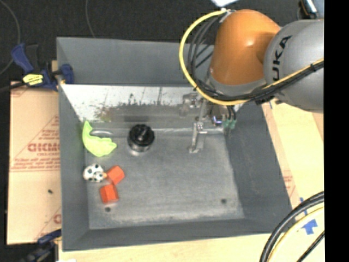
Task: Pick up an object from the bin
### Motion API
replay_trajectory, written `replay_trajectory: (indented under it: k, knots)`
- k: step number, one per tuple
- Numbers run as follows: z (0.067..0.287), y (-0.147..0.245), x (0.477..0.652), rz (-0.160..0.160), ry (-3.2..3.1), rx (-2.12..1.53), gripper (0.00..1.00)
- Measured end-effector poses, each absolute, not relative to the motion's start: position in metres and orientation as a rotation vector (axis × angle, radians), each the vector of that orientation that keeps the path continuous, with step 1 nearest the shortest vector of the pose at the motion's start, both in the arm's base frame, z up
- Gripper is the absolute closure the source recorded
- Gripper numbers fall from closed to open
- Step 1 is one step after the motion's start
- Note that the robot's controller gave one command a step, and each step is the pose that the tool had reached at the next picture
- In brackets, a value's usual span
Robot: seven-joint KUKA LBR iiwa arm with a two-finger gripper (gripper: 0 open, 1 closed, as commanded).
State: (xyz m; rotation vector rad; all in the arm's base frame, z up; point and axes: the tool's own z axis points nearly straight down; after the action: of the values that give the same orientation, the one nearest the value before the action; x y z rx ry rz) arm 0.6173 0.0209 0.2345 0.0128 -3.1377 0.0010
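Seen from above: gripper (211,138) hanging over bare floor by the grey bin's (256,168) back wall, fingers (194,138) spread, empty, seemingly aligned to nothing. Nearest, to its left: black round knob (140,137). Farther left, loosely scattered: green scrap (97,141), spotted ball (93,172), two orange blocks (108,193).

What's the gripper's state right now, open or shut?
Gripper: open; it hangs to the right of the black round knob.
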Motion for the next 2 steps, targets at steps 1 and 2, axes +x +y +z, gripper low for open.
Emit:
replay_trajectory:
  k: [1, 2]
  knots:
    - [0.24, 0.021, 0.619, 0.0, -3.146, 0.012, 0.0]
    - [0.167, 0.027, 0.607, 0.002, -3.135, 0.175, 0.0]
